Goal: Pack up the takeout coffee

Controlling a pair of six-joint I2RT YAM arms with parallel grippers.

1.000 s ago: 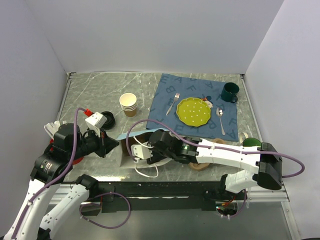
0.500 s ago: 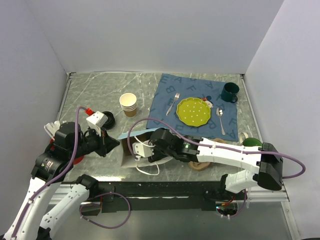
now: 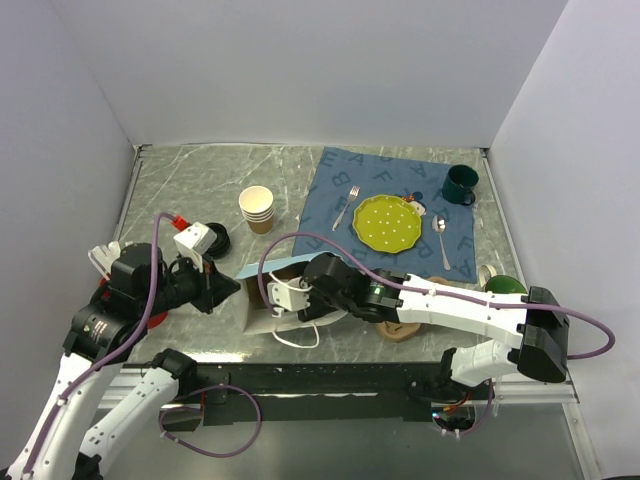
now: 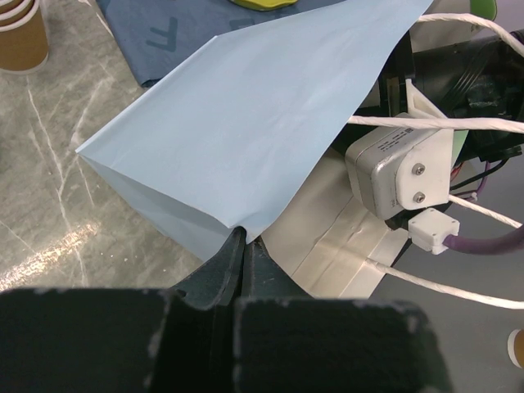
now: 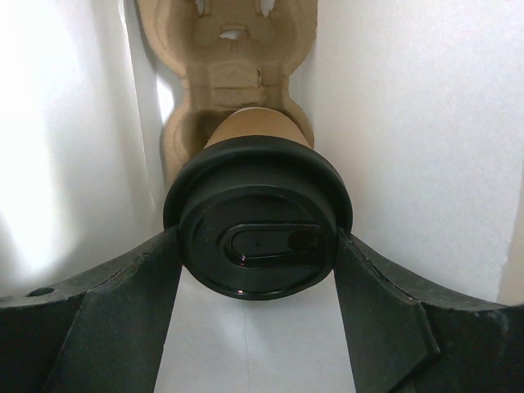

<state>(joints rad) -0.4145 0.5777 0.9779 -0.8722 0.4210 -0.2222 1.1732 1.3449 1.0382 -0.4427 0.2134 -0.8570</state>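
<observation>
I am a 2-armed robot, at the placing step of packing. My left gripper (image 4: 240, 241), pinched fully closed, grips a fold at the left side of a pale blue paper bag (image 4: 246, 123). My right gripper (image 5: 257, 250) reaches inside the bag and clasps the takeout coffee (image 5: 258, 221) by its black lid, jaws wide around it. The brown cup's base meets a moulded pulp carrier (image 5: 225, 49); I cannot tell whether it is seated. Next, I judge, I must press it home, let go and back out straight. The lid shows no readable writing. The blue placemat (image 4: 155, 33) carries large letters, 1 of them an F.
</observation>
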